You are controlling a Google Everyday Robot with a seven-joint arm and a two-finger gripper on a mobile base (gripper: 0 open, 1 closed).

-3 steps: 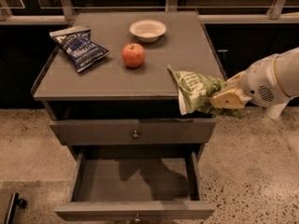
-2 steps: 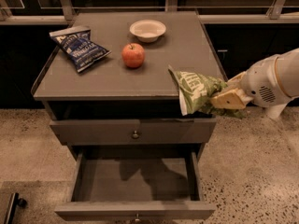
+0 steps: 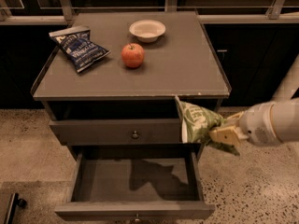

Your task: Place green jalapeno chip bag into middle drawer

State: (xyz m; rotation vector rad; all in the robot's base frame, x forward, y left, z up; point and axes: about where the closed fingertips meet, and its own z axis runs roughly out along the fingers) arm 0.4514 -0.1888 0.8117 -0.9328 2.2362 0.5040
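The green jalapeno chip bag is held in the air at the right front of the cabinet, below the top's edge and in front of the shut upper drawer's right end. My gripper comes in from the right and is shut on the bag's right end. The middle drawer is pulled open below, showing a flat grey floor, with a small knob on its front panel. The bag hangs above the drawer's right side wall.
On the cabinet top lie a dark blue chip bag, a red apple and a white bowl. The upper drawer is shut, with a round knob. The floor is speckled stone.
The gripper has carried the green bag down from tabletop level to below the top's front edge, closer to the open drawer.
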